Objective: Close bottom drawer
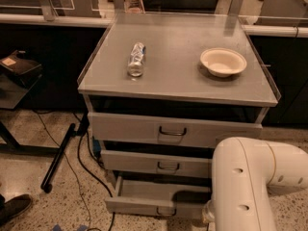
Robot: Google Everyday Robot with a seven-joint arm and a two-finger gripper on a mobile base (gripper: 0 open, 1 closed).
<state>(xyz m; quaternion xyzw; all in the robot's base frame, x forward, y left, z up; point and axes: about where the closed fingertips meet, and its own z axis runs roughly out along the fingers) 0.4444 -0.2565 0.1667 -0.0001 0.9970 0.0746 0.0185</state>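
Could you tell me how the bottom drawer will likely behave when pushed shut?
The bottom drawer looks like rigid metal, so it should probably slide straight in rather than flex. Its visible inside looks empty, so it is likely light. Pushing off-centre, away from its handle, might skew it. The gripper is partly in view below the white arm, lower right.

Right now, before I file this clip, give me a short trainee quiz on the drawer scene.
1. True or false: the bottom drawer is fully shut.
2. What lies left of the bowl on the cabinet top? A) a bottle on its side B) a mug C) a sponge
3. Where is the pincer?
Key: 1 false, it stands pulled out. 2 A. 3 Partly visible below the white arm, lower right beside the drawer.
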